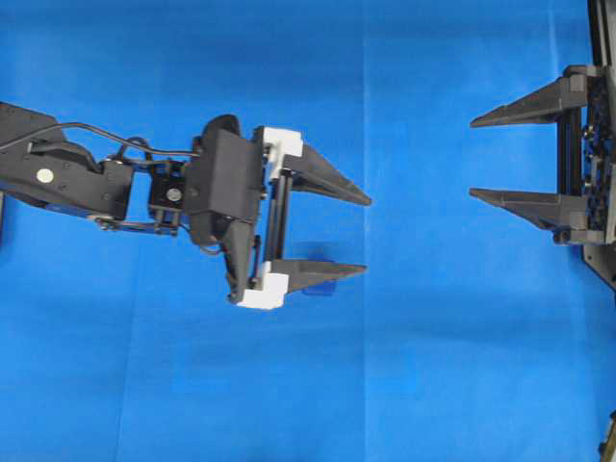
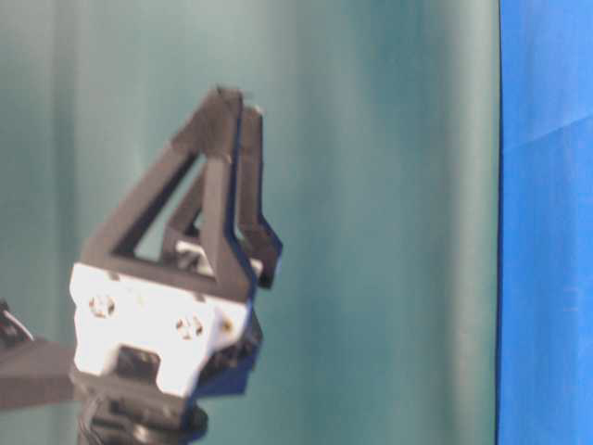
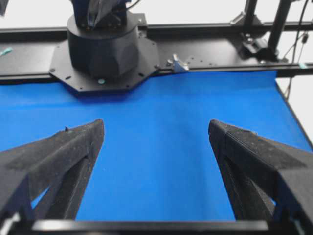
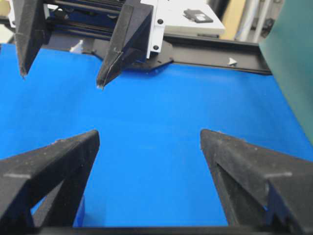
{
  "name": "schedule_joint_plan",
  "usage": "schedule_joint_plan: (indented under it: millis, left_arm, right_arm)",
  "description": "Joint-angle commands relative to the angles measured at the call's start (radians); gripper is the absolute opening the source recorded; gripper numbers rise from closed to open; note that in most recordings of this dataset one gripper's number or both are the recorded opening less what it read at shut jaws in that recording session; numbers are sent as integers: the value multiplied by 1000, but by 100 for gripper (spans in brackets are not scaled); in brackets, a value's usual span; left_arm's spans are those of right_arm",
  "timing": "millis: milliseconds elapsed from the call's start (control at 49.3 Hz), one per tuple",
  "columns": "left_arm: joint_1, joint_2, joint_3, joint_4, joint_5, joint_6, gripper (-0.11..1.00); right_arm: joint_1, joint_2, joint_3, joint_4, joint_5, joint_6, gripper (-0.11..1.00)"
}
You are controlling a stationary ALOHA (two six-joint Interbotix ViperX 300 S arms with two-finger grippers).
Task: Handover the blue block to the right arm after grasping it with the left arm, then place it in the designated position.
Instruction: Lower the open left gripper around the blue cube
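In the overhead view the left arm's gripper [image 1: 368, 236], with white pieces at its finger bases, is open and holds nothing. There the blue block [image 1: 323, 287] shows only as a dark-blue corner under this gripper's lower finger, on the blue cloth. It is outside the jaws. The left wrist view shows only bare cloth between the left gripper's [image 3: 155, 127] fingers. The right arm's gripper [image 1: 472, 159] is open and empty at the right edge, facing the left one across a wide gap. In the right wrist view part of the blue block shows beside its own left finger, and the left gripper's fingers [image 4: 105, 73] hang above the cloth.
The right arm's black base [image 3: 100, 46] stands on a black frame rail [image 3: 210, 54] at the cloth's far edge. A green backdrop [image 2: 389, 232] stands behind the left gripper [image 2: 239, 104] in the table-level view. A black rail [image 4: 215, 56] borders the cloth.
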Motion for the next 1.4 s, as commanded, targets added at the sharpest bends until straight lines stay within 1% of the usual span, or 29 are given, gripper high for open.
schedule_joint_plan:
  millis: [0, 223, 405, 486, 567, 750, 973, 1074, 1135, 1216, 1378]
  left_arm:
    - [-3, -8, -40, 3, 15, 0, 92]
    - [-3, -9, -37, 3, 37, -5, 92]
    - [-5, -5, -57, 2, 124, -17, 92]
    - [-9, -3, -80, 2, 195, -17, 92]
    - [-12, 6, -114, 3, 290, -17, 92]
    - [-20, 48, -215, 2, 561, -26, 92]
    - [-21, 107, -345, 2, 899, -80, 92]
    - [-28, 135, -410, 3, 1029, -87, 92]
    - [-31, 149, -439, 3, 1085, -87, 92]
    - [-32, 164, -468, 3, 1129, -89, 92]
    - [-32, 169, -476, 2, 1127, -87, 92]
  right_arm:
    - [-2, 6, -29, 5, -11, 2, 98]
    - [-2, 8, -31, 5, -11, 2, 98]
    - [-2, 8, -31, 5, -11, 2, 98]
    - [-2, 8, -31, 5, -11, 2, 98]
    - [-2, 8, -31, 5, -8, 2, 98]
    - [-2, 8, -29, 5, -5, 2, 98]
    - [-2, 9, -29, 5, -2, 2, 98]
    - [-2, 9, -31, 5, 5, 2, 98]
    - [-2, 9, -29, 5, 5, 2, 98]
    - [-2, 9, -29, 5, 6, 2, 98]
    - [-2, 9, -29, 5, 6, 2, 98]
